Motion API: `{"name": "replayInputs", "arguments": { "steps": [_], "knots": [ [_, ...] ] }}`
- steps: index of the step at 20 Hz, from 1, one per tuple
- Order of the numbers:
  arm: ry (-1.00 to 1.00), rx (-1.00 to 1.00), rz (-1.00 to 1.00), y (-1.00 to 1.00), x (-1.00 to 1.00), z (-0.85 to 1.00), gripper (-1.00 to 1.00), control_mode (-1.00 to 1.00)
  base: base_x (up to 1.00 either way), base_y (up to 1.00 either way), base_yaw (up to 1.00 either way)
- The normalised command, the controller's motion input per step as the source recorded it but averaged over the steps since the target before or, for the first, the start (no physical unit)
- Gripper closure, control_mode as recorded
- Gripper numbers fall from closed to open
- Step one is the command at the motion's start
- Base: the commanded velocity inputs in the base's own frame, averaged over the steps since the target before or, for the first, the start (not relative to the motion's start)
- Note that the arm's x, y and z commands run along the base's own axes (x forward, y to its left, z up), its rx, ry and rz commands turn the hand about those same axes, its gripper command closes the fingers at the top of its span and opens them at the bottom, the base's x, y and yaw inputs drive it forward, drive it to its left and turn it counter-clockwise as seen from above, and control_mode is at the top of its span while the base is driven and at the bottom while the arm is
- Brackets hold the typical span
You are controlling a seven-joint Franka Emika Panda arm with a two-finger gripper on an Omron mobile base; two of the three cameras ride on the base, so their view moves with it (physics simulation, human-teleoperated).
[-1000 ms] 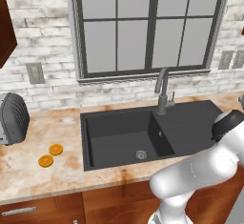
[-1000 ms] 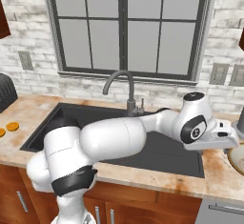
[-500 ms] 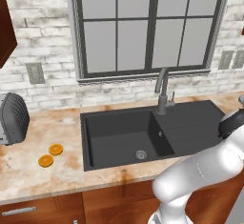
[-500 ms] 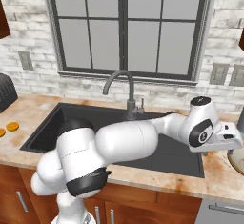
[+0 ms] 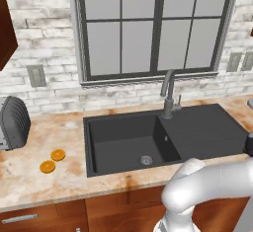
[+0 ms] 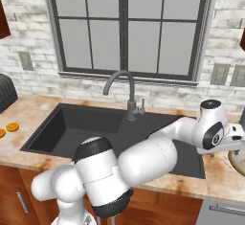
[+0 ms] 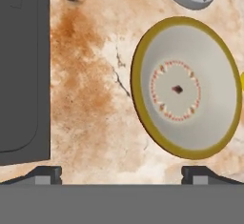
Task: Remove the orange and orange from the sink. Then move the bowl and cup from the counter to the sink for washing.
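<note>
The bowl (image 7: 186, 88) is seen at right of centre in the hand view, resting on the counter (image 7: 90, 99), apart from the sink (image 7: 24, 70) edge at the left. The gripper (image 7: 121, 173) fingers are spread wide at the bottom, holding nothing. Two oranges (image 5: 52, 160) lie at lower left of the left base view.

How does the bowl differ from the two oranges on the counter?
The bowl is wide, shallow and cream with a tan rim; the oranges are small and bright orange. The bowl lies right of the sink, the oranges left of it. All rest on the counter, outside the basin.
</note>
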Motion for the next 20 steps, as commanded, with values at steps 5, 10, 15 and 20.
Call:
{"name": "replayInputs", "arguments": {
  "steps": [5,10,15,20],
  "knots": [
    [0.0,0.0,0.03,-0.2,0.2,-0.21,-1.0,-1.0,0.0,0.0,0.0],
    [0.0,0.01,0.0,-0.18,0.14,-0.24,-1.0,-1.0,0.0,0.0,0.0],
    [0.0,0.0,0.0,-0.21,0.16,-0.24,-1.0,-1.0,0.0,0.0,0.0],
    [0.0,0.0,0.0,-0.21,0.19,-0.24,-1.0,-1.0,0.0,0.0,0.0]
  ]
}}
